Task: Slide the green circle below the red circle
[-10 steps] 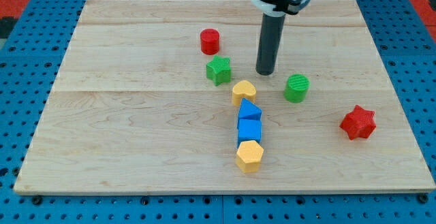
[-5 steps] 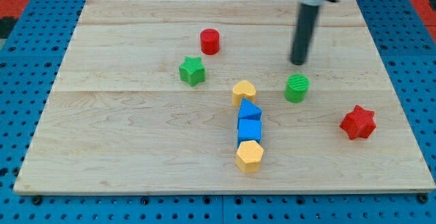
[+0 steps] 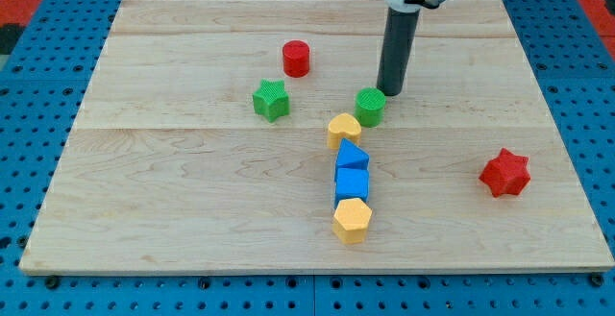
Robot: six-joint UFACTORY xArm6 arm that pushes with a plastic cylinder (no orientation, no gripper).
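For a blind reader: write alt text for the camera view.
My tip sits just upper right of the green circle, which lies right of and lower than the red circle. The green circle is close to a yellow heart.

Light wood counter (image 3: 173, 182) on blue pegboard. On it: red circle (image 3: 296, 58) toward the view's top; green star (image 3: 271, 99) below it, slightly left; green circle (image 3: 370, 106) near centre, just beside yellow heart (image 3: 343, 128) at its lower left. Below the heart, a column touching end to end: blue triangle-like block (image 3: 352, 156), blue cube (image 3: 352, 182), yellow hexagon (image 3: 352, 219). Red star (image 3: 505, 172) well apart at the view's right. My tip (image 3: 391, 92) on the counter at the green circle's upper right edge.
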